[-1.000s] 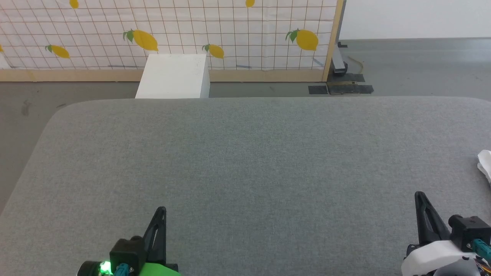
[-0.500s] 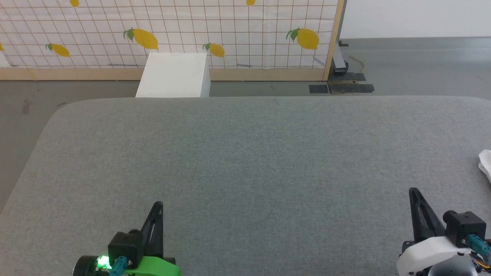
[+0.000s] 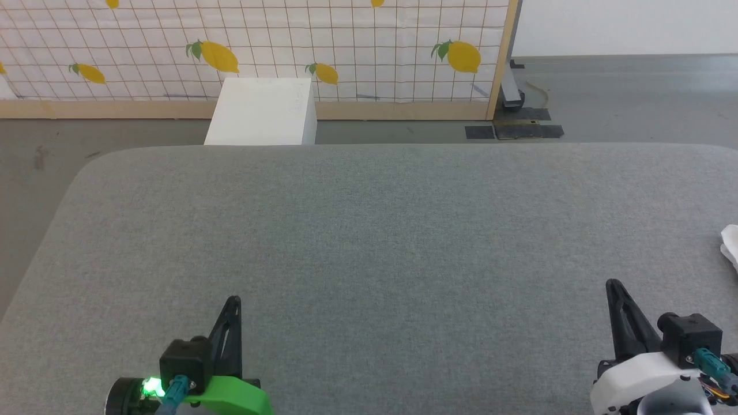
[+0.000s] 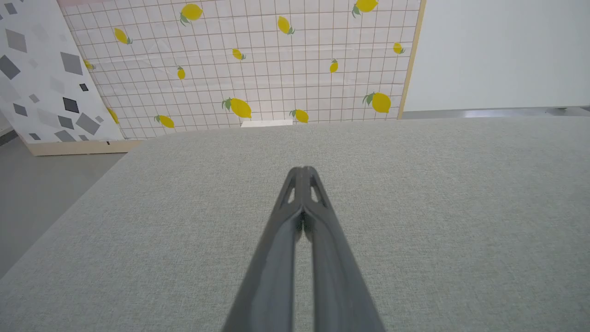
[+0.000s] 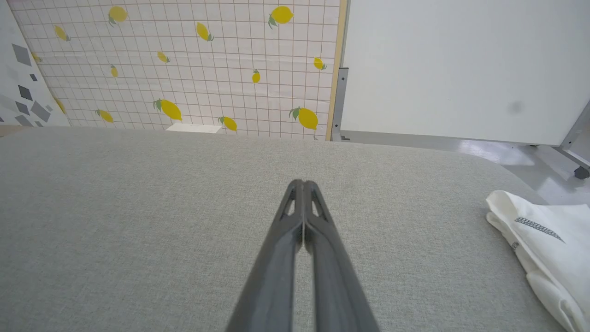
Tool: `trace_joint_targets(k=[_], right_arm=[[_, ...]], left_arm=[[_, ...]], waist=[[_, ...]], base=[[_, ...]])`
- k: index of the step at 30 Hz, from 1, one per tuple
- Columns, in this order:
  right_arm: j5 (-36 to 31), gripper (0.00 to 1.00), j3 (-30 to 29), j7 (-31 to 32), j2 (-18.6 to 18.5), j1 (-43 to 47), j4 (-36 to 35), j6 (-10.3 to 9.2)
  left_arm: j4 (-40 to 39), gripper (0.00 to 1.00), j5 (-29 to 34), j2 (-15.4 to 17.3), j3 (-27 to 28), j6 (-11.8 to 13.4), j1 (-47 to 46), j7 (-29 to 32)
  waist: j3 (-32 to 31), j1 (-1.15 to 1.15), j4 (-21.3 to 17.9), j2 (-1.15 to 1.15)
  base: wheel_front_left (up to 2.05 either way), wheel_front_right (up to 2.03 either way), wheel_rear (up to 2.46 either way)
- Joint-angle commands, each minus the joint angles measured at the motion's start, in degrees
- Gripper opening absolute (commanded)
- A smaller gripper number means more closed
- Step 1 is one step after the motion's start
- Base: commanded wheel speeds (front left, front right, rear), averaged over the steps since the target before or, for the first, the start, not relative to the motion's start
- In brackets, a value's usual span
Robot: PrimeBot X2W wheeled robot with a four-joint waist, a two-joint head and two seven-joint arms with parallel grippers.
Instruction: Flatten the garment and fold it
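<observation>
Both grippers have crept a little forward over the grey table (image 3: 369,230) since a second ago. In the head view the left gripper (image 3: 233,301) and the right gripper (image 3: 612,283) each sit slightly higher and a touch further left than before. The background has shifted only very slightly, so most of that change is the arms' own. The fingers are unchanged: in the left wrist view the left gripper (image 4: 302,169) has its two dark fingers pressed together at the tips, with nothing between them. The right gripper (image 5: 302,183) is clenched and empty in the same way.

The garment (image 5: 548,240) lies crumpled on the table off to the right of the right gripper's fingers, apart from them and untouched. A strip of dark zigzag stitching (image 5: 537,228) shows on its top. In the head view only a white corner of the garment (image 3: 731,246) shows, ahead and to the right of those fingertips. Well beyond the left gripper's fingertips, past the table's far edge, stands a white box (image 3: 262,112) before a lemon-print screen (image 3: 346,46).
</observation>
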Motion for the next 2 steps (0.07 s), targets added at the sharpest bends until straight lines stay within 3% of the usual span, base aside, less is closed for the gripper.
trace_joint_targets(k=[1,2], right_arm=[[-0.18,0.00,0.40,0.27,0.04,-1.16,-0.46,-0.04],[-0.18,0.00,0.49,0.34,0.04,-1.19,-0.51,-0.05]], left_arm=[[-0.26,0.00,0.53,-0.33,0.34,-0.28,-1.11,0.26],[-0.26,0.00,0.59,-0.37,0.42,-0.30,-1.16,0.36]], waist=[[0.02,0.00,0.01,0.00],[0.03,0.00,0.02,0.00]], base=[[0.00,0.00,0.00],[0.00,0.00,0.00]])
